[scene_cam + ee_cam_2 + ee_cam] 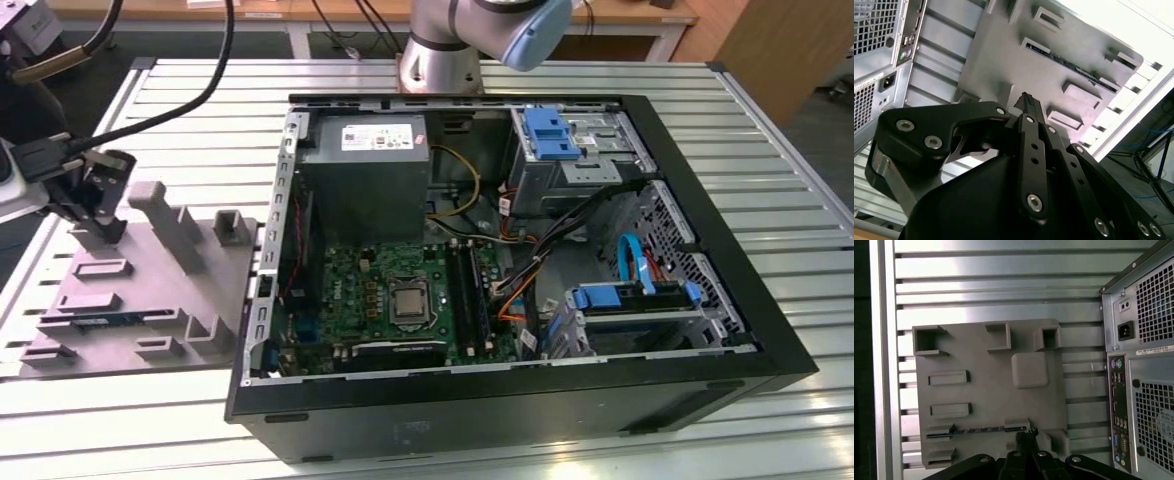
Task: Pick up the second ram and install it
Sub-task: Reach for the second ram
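Gripper (1026, 99) hovers over gray fixture (984, 385), jaws pressed together, holding nothing. Second ram (979, 429) lies in a fixture slot near the jaws.

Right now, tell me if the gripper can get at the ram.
Likely yes: the ram sits edge-up in its tray slot with nothing over it, and the gripper hangs above the tray, though it looks shut.
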You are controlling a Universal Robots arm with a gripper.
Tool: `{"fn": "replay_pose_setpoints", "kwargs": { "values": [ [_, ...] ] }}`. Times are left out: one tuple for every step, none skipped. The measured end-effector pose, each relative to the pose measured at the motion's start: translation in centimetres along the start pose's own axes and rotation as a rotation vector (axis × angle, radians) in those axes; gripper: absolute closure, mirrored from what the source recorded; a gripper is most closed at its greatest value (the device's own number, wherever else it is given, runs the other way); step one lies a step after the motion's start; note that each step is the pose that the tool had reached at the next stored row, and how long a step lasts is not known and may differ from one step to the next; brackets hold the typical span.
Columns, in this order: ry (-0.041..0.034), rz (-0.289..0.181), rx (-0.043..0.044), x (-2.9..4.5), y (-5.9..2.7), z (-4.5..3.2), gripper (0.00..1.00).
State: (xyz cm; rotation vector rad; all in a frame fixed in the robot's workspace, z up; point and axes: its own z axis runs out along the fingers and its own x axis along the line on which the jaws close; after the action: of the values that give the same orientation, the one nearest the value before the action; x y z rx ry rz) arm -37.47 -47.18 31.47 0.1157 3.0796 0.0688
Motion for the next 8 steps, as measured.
{"fn": "replay_pose_setpoints", "kwargs": {
  "values": [
    [0.0000, 0.000, 0.0000, 0.18, -0.08, 0.11, 0.89],
    [-0.0001, 0.000, -0.0001, 0.36, -0.17, 0.23, 0.89],
    [0.0001, 0.000, 0.0001, 0.52, -0.25, 0.33, 0.89],
    [0.0000, 0.000, 0.0000, 0.67, -0.34, 0.44, 0.89],
    [0.0000, 0.000, 0.0000, 0.81, -0.43, 0.56, 0.89],
    [0.0000, 0.000, 0.0000, 0.94, -0.52, 0.67, 0.89],
    [0.0000, 0.000, -0.0001, 1.07, -0.61, 0.79, 0.89],
    [0.0000, 0.000, 0.0000, 1.19, -0.69, 0.90, 0.89]
  ]
}}
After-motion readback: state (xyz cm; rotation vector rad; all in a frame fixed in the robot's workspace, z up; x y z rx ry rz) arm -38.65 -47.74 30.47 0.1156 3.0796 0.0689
